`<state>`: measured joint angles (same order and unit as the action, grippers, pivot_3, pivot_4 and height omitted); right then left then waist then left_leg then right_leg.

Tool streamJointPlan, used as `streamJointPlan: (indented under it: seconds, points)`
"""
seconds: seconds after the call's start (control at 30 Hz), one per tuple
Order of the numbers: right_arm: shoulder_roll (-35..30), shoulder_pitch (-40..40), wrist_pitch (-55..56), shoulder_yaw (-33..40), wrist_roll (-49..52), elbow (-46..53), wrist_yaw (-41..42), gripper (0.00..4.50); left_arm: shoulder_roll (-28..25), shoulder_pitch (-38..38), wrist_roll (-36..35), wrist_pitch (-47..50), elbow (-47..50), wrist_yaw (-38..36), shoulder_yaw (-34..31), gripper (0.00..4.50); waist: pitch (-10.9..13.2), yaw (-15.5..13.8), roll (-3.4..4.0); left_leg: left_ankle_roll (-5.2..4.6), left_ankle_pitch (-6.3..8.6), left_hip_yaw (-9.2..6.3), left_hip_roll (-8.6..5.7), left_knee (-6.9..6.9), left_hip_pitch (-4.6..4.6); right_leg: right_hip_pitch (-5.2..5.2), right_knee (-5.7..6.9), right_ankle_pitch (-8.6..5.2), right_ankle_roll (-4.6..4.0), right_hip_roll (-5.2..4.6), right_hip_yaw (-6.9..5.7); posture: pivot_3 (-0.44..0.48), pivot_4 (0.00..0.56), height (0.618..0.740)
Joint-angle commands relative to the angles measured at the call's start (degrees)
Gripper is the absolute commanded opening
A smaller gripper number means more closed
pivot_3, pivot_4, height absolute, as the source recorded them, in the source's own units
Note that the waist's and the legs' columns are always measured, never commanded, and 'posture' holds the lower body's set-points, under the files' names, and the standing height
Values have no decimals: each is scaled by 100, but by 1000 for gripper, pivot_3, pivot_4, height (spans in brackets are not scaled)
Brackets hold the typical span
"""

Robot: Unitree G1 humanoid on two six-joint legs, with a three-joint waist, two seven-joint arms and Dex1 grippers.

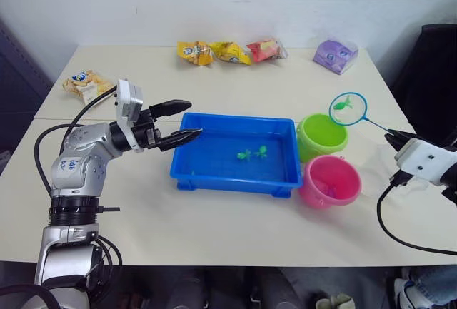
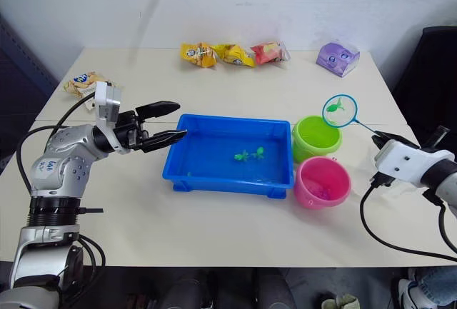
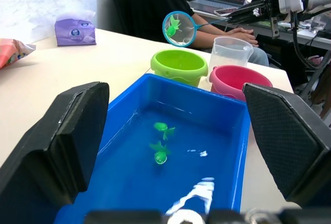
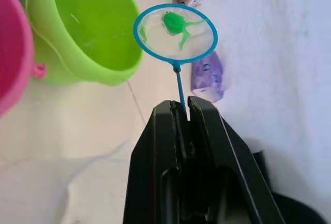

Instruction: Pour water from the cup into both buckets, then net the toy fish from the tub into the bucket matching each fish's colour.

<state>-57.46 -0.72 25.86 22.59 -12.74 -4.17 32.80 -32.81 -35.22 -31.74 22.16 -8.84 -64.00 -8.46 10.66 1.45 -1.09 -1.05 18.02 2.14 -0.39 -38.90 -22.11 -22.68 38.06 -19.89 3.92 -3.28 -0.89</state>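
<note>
The blue tub (image 1: 232,178) holds water and two green toy fish (image 1: 245,155) (image 1: 262,151). My left gripper (image 1: 194,118) hangs open at the tub's left end, one finger over the rim. Right of the tub stand the lime green bucket (image 1: 318,148) and, nearer, the pink bucket (image 1: 321,198). My right gripper (image 1: 391,135) is shut on the net's thin handle. The net's blue hoop (image 1: 348,108) hovers over the green bucket's far right rim with a green fish (image 4: 176,23) in it. The clear cup (image 3: 230,53) stands behind the pink bucket in the left wrist view.
Snack packets (image 1: 228,52) and a purple tissue pack (image 1: 335,56) lie along the table's far edge, another packet (image 1: 86,84) at the far left. A black chair (image 1: 428,66) stands at the right. A person (image 3: 155,1) sits at a laptop beyond the table.
</note>
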Motion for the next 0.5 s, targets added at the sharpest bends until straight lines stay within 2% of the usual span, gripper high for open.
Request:
streamJointPlan:
  seconds: [0.03,0.1,0.33,0.5]
  points:
    - [-331,38,1089,85,-734,-334,-743,0,-78,109,-155,97,457,-18,-42,4441,0,1,0,0,0,0,0,1,0,1,-3,0,0,0,0,0,150,740]
    - [-518,32,1503,83,-1433,-495,-1372,0,-48,166,-143,105,547,38,-51,4441,0,4,0,0,0,0,0,1,0,1,-3,0,0,0,0,0,150,740]
    - [-767,-55,2248,-184,-2564,-981,-2861,0,17,140,-135,170,611,80,-3,4441,0,5,0,5,-3,0,1,-1,4,4,-1,0,0,2,1,0,150,740]
    - [-933,-162,2083,-307,-3185,-998,-3571,0,57,107,-79,69,575,115,12,4441,0,9,1,6,-4,2,1,-1,4,4,0,0,0,3,3,0,150,740]
